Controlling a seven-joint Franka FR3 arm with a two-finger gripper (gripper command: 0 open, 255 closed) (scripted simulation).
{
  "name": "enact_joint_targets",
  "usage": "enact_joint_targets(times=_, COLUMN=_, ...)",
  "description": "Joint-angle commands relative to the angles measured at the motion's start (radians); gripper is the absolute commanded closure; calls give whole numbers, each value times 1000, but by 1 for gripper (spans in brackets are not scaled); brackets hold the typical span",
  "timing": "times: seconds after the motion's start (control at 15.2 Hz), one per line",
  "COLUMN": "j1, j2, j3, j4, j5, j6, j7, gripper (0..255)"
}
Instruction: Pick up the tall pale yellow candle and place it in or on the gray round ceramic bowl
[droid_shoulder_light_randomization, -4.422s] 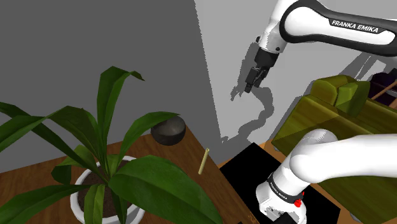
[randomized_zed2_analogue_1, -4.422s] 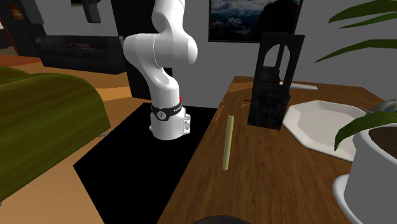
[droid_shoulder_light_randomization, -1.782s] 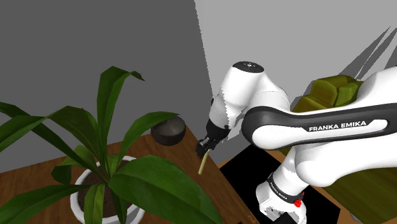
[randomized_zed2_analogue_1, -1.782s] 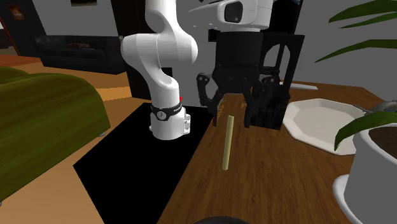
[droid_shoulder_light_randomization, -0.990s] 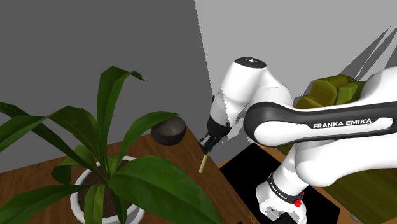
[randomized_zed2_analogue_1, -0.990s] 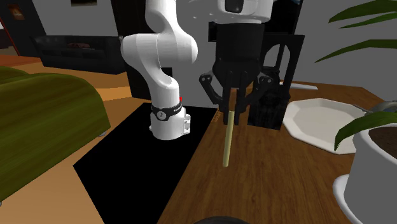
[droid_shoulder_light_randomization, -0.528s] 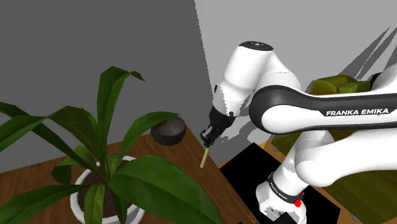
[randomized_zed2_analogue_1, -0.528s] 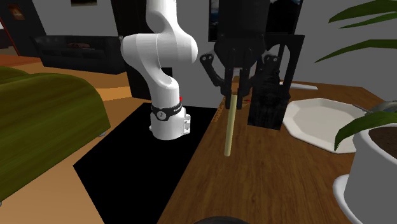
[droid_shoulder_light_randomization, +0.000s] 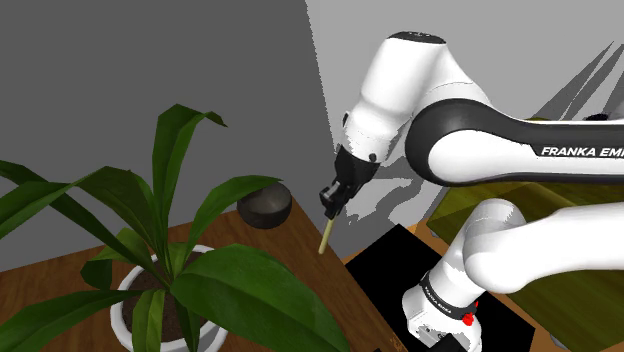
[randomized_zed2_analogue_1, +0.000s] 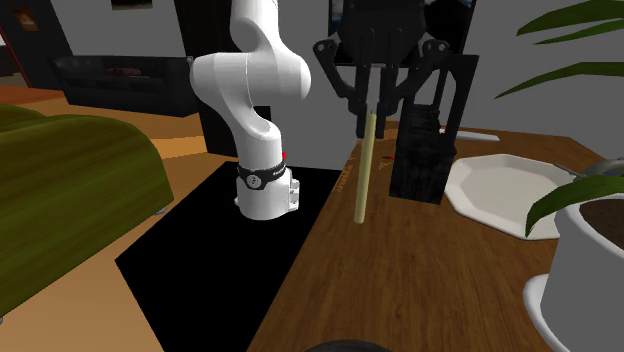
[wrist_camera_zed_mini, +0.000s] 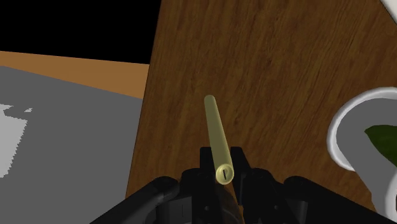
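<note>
Gripper (randomized_zed2_analogue_1: 372, 103) jaws are pinched narrow on the top end of the candle (randomized_zed2_analogue_1: 362, 165); the candle hangs near upright over the table (randomized_zed2_analogue_1: 430, 270) edge; in the shoulder view the bowl (droid_shoulder_light_randomization: 265, 203) sits at its ten o'clock, apart.

White letters on the arm's dark link (droid_shoulder_light_randomization: 520, 140) read "FRANKA EM", cut off at the edge.

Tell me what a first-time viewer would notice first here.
The slim pale yellow candle hanging upright from the black tool, shut on its top end above the wooden table. Next, the big leafy potted plant at the shoulder view's lower left, with the dark bowl behind it at the table's far corner.
</note>
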Motion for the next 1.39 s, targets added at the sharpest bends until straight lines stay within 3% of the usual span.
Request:
enact_joint_targets(times=0.0, j1=-3, j2=-3, j3=-9, j4=26, j5=-8, j6=-30, j7=0, gripper=255)
enact_joint_targets(times=0.86, j1=-21, j2=2, j3=-50, j4=187, j5=-45, j6=-186, j7=3, gripper=255)
enact_joint_targets(times=1.32, j1=-119, j2=254, j3=-57, j4=406, j5=-130, j6=-159, j7=-37, gripper=255)
